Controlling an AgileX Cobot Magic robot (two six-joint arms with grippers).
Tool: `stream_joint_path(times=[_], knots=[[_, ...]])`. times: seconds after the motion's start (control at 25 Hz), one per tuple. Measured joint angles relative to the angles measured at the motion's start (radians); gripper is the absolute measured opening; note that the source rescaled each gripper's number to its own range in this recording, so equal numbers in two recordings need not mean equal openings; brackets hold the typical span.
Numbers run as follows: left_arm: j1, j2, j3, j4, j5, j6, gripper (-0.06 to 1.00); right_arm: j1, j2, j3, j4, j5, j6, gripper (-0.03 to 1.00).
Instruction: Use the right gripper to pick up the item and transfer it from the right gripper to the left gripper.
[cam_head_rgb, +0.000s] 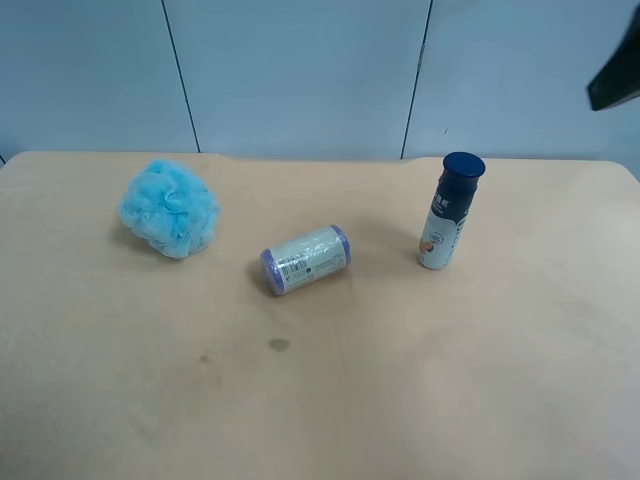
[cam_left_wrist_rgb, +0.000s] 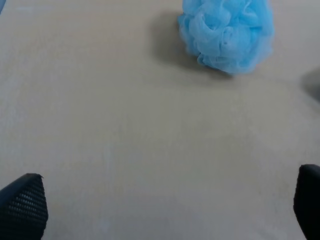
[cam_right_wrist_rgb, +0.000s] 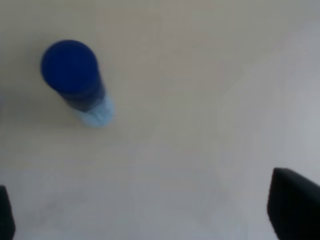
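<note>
Approach seems the step in hand: the right tool (cam_right_wrist_rgb: 150, 210), spread wide, hovers off-centre above the bottle (cam_head_rgb: 450, 212) standing upright on the desk (cam_head_rgb: 450, 400) and next needs to centre and descend; the left tool (cam_left_wrist_rgb: 165, 205) hangs spread too.

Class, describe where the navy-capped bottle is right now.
In the exterior high view, the bottle stands upright toward the right side of the table, with the purple-ended roll lying to its left and the blue sponge farther left.
</note>
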Motion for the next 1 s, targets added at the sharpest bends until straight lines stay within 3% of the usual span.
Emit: stream_joint_path(times=[0.28,0.52,1.0], knots=[[0.0,0.0,0.0,-0.001,0.0,0.0,1.0,0.135,0.303,-0.165,-0.008,0.036,-0.01,1.0],[0.0,0.0,0.0,-0.001,0.0,0.0,1.0,0.14,0.473,-0.235,-0.008,0.081,-0.01,1.0],[0.0,0.0,0.0,-0.001,0.0,0.0,1.0,0.14,0.627,-0.254,-0.016,0.041,0.005,1.0]])
